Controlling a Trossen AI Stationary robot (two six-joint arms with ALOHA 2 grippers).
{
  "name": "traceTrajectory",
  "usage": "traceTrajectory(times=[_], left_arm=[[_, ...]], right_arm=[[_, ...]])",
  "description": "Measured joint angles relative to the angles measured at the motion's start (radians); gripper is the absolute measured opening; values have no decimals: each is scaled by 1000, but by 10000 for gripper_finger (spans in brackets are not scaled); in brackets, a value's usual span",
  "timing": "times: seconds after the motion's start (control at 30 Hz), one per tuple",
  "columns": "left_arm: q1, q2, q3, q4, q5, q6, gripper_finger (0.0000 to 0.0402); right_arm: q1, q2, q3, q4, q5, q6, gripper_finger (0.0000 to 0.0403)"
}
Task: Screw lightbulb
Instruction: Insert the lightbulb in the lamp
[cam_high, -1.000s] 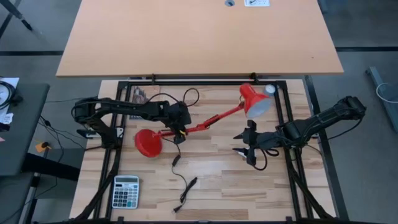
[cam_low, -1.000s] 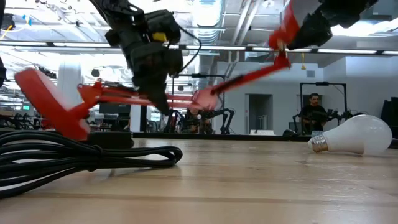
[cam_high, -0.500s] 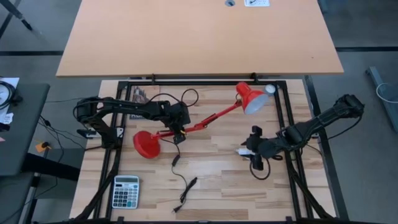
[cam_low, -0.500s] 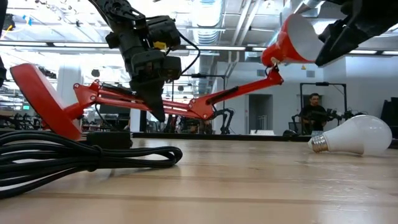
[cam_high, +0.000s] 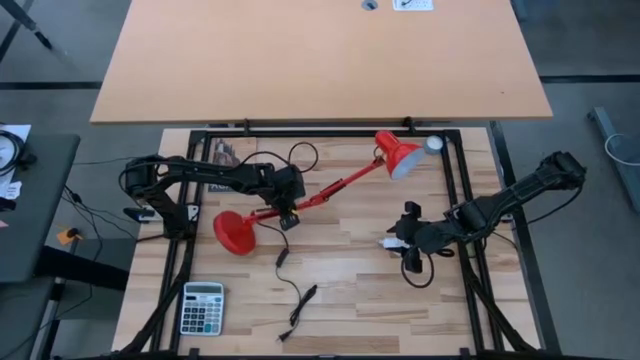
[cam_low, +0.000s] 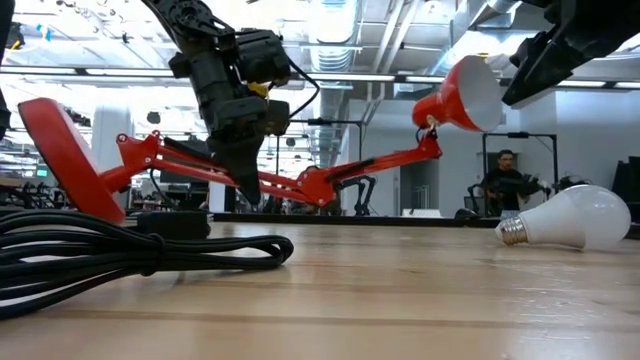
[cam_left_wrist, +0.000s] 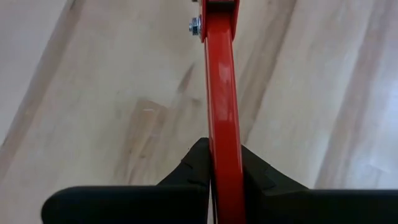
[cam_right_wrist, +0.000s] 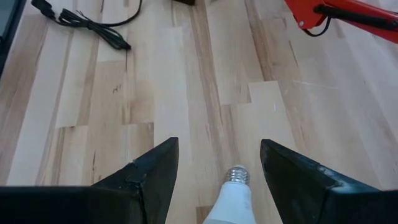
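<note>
Straddling the lightbulb (cam_right_wrist: 229, 198), right gripper (cam_right_wrist: 217, 163) open; no legible writing.

The pale plank surface (cam_high: 340, 285) sits in a black frame. Beyond its far edge stands a bare tan table (cam_high: 320, 60), with grey floor (cam_high: 590, 40) around both. In the low view, behind the surface, the room shows ceiling light strips (cam_low: 340, 75), white walls and a seated person (cam_low: 506, 182).
</note>
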Motion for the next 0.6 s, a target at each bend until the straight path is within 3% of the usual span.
traceTrajectory(times=[0.6], left_arm=[[-26,2,-17,10,-83,-6,53]], right_arm=[[0,0,0,0,0,-4,240]])
